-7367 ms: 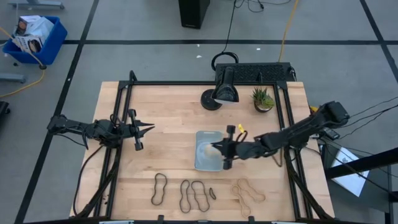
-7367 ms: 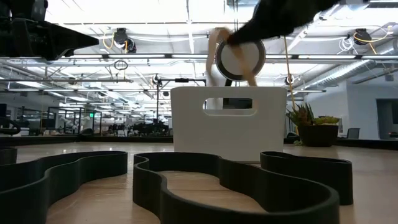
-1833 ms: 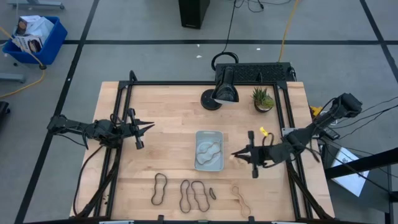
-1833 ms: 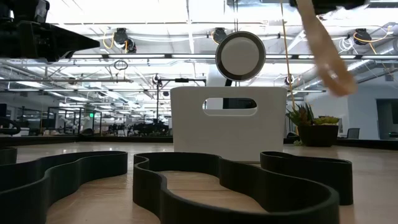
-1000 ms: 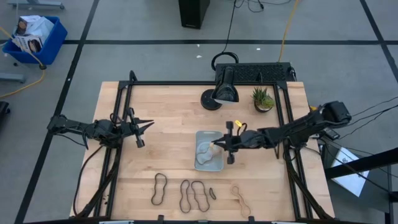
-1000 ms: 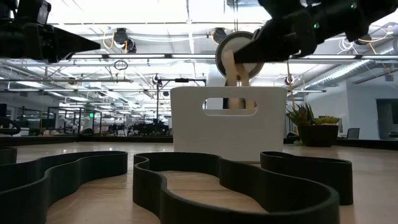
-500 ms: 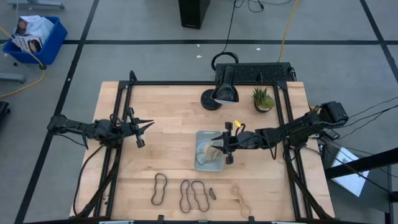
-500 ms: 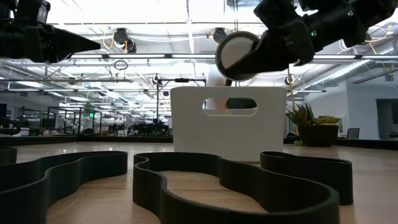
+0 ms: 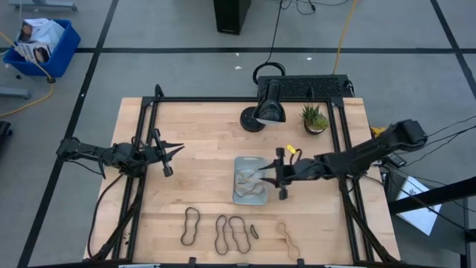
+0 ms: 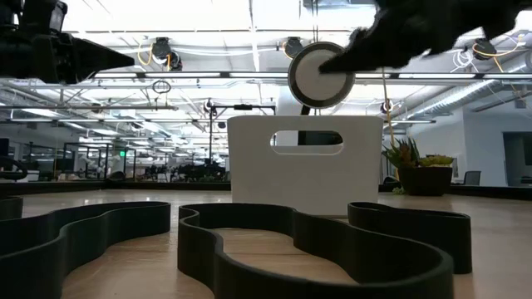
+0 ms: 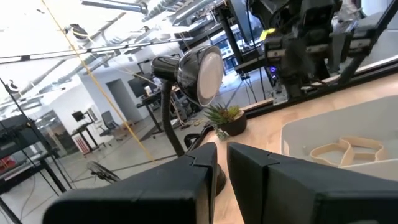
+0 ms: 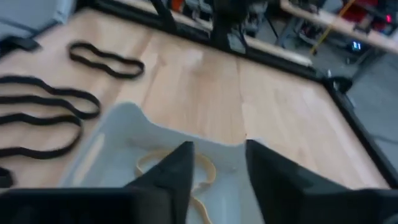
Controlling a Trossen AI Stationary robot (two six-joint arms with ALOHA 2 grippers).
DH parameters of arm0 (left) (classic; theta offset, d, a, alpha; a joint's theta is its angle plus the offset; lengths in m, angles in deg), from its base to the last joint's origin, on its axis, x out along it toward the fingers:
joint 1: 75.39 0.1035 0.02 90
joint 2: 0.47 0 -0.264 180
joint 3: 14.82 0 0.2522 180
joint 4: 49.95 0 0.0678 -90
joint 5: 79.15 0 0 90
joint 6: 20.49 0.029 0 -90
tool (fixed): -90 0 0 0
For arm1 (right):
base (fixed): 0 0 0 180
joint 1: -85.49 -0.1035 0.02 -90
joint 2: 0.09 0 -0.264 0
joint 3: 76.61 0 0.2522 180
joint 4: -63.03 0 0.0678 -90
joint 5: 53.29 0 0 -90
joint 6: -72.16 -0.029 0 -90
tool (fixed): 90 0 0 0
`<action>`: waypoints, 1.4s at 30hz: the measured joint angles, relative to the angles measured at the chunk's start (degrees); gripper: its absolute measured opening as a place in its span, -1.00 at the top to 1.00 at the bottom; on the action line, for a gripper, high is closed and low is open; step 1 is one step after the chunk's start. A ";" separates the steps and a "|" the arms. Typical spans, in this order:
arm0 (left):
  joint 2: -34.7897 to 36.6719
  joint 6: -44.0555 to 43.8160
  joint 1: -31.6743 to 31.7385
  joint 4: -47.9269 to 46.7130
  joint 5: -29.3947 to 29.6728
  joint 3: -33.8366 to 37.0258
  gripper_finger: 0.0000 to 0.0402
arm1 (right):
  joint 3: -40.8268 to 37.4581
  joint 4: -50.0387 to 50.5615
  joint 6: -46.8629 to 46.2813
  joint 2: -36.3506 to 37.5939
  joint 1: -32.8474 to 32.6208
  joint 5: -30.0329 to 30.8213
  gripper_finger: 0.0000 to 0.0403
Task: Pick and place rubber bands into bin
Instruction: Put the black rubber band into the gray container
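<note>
The pale bin (image 9: pixel 236 196) stands near the table's middle with tan rubber bands (image 9: pixel 249 182) lying flat inside it. My right gripper (image 9: pixel 260 174) hovers open above the bin's right half with nothing between its fingers; its wrist view shows a tan band (image 12: pixel 144 163) on the bin's floor below. Dark rubber bands (image 9: pixel 191 225) (image 9: pixel 230 234) and one tan band (image 9: pixel 287 233) lie flat along the near edge. My left gripper (image 9: pixel 178 151) waits at the table's left, raised, its fingers close together and holding nothing.
A desk lamp (image 9: pixel 268 108) and a small potted plant (image 9: pixel 314 117) stand at the far edge behind the bin. A black frame (image 9: pixel 149 149) borders the table on both sides. Bare wood lies between the bin and the left gripper.
My right gripper has opened over the bin and let go of the tan band that hung from it. The band has fallen into the bin and lies flat there. The gripper has then drawn back a little toward the table's right edge.
</note>
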 joint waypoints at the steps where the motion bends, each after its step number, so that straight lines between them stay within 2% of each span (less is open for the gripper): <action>1: 0.01 -0.03 -0.02 0.10 0.31 -0.01 0.77 | -0.69 0.03 0.43 1.83 -0.46 -0.16 0.46; 4: 0.00 -0.03 0.00 0.31 1.24 -0.01 0.77 | -3.13 -0.45 1.30 7.16 -0.85 -2.47 0.81; 6: 0.00 -0.03 0.00 1.10 1.35 0.01 0.77 | -5.25 -0.29 1.82 11.17 -0.49 -4.42 0.95; 16: 0.02 0.89 0.00 1.48 1.24 0.00 0.77 | -18.36 -4.38 -2.29 30.17 0.66 -7.25 0.99; 24: 0.00 7.05 0.00 2.54 1.15 0.01 0.77 | -29.92 -14.63 -2.71 41.19 1.04 -8.90 1.00; 27: 0.02 3.21 0.00 5.24 0.79 0.00 0.77 | -33.08 -16.69 -2.77 43.99 1.68 -8.94 1.00; 32: 0.00 -3.88 0.00 4.77 -0.21 -0.01 0.77 | -34.33 -14.54 -3.83 46.72 3.31 -8.96 1.00; 35: 0.00 -5.60 0.00 2.50 -5.12 -0.01 0.77 | -34.38 -13.81 -2.52 46.72 4.01 -8.89 1.00; 38: 0.00 -10.94 -0.04 2.85 -9.78 0.01 0.79 | -34.42 -13.84 -1.34 46.74 4.44 -8.89 1.00; 42: -0.86 -17.65 -1.05 4.78 -13.08 -0.01 0.96 | -34.47 -13.53 -0.97 46.74 4.43 -8.86 1.00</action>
